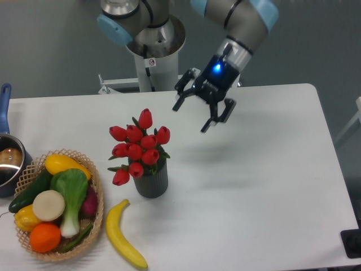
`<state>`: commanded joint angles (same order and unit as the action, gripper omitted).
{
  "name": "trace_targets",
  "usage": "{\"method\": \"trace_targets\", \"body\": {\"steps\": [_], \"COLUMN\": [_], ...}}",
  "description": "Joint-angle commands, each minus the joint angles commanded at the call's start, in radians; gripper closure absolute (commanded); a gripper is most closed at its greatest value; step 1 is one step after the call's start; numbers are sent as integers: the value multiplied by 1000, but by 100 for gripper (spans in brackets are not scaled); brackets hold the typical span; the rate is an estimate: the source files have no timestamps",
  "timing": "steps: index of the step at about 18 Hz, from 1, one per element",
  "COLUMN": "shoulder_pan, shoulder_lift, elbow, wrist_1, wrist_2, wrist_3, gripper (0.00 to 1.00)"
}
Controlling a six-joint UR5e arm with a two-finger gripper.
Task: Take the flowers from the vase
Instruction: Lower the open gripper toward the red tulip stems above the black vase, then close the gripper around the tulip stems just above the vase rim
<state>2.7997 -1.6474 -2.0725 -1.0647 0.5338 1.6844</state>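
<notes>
The flowers (pixel 138 147), a bunch of red tulip buds with green leaves, stand in the vase (pixel 151 182), a small dark grey ribbed cylinder near the table's middle left. My gripper (pixel 192 116) hangs above the table to the upper right of the flowers, tilted, with its two fingers spread apart. It is open and empty, and it does not touch the flowers.
A wicker basket (pixel 96 226) with vegetables and fruit sits at the front left. A yellow banana (pixel 121 234) lies beside it, just in front of the vase. A steel pot (pixel 10 161) with a blue handle stands at the left edge. The table (pixel 259 197) is white.
</notes>
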Motion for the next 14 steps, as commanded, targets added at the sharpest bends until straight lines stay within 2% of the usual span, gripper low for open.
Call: {"method": "trace_targets", "body": {"steps": [3,8,11,14], "shoulder_pan": [-17,-34,-48,-81], "shoulder_lift": [-15,-46,-69,-106], "elbow": [3,14,40,64], "wrist_1": [0,8,14,47], "wrist_2": [-14,-106,-130,-129], "wrist_3": [-6,-11,-12,-12], "gripper": [0,0,0,0]}}
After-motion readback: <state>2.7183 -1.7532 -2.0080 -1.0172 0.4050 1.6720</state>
